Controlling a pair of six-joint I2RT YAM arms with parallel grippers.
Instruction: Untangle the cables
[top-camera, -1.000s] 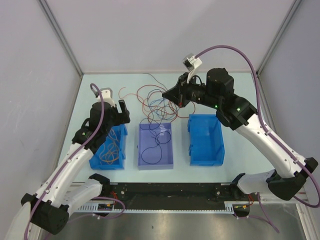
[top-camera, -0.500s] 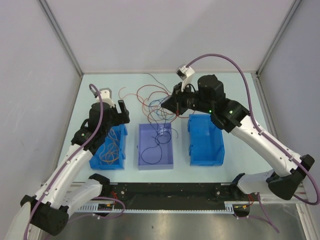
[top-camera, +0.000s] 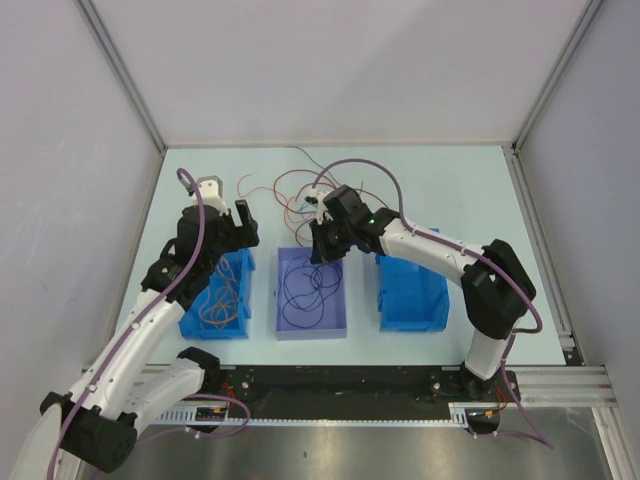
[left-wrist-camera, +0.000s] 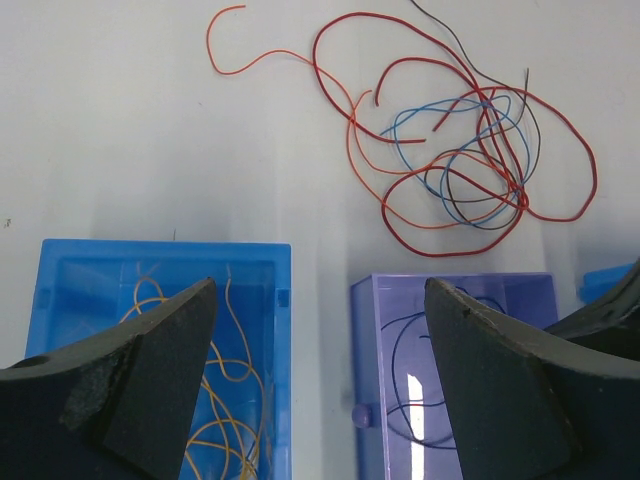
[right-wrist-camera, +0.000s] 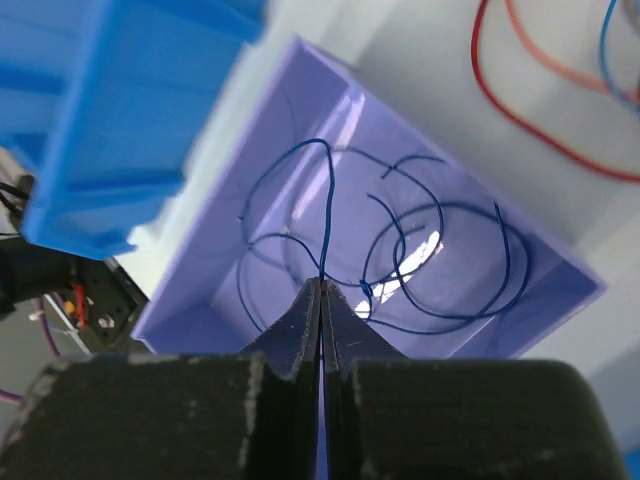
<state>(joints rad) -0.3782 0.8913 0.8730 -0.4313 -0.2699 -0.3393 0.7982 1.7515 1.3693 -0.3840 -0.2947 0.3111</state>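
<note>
A loose tangle of red, orange, light blue and dark cables (top-camera: 305, 200) lies on the table behind the bins, also seen in the left wrist view (left-wrist-camera: 470, 170). My right gripper (top-camera: 320, 250) hangs over the purple bin (top-camera: 340, 300) and is shut on a dark blue cable (right-wrist-camera: 325, 200) that runs from its tips (right-wrist-camera: 321, 285) down into that bin (right-wrist-camera: 200, 290), where more dark blue loops lie. My left gripper (top-camera: 243, 215) stands open and empty (left-wrist-camera: 318, 290) above the gap between the left blue bin (left-wrist-camera: 165, 250) and the purple bin (left-wrist-camera: 450, 283).
The left blue bin (top-camera: 190, 325) holds orange-tan cables (left-wrist-camera: 235, 380). A second blue bin (top-camera: 410, 285) stands right of the purple one, under the right forearm. White walls and metal posts close in the table on three sides.
The right arm has swung from the back of the table forward and left, lowering over the purple bin with the dark blue cable. The left arm has not moved.
</note>
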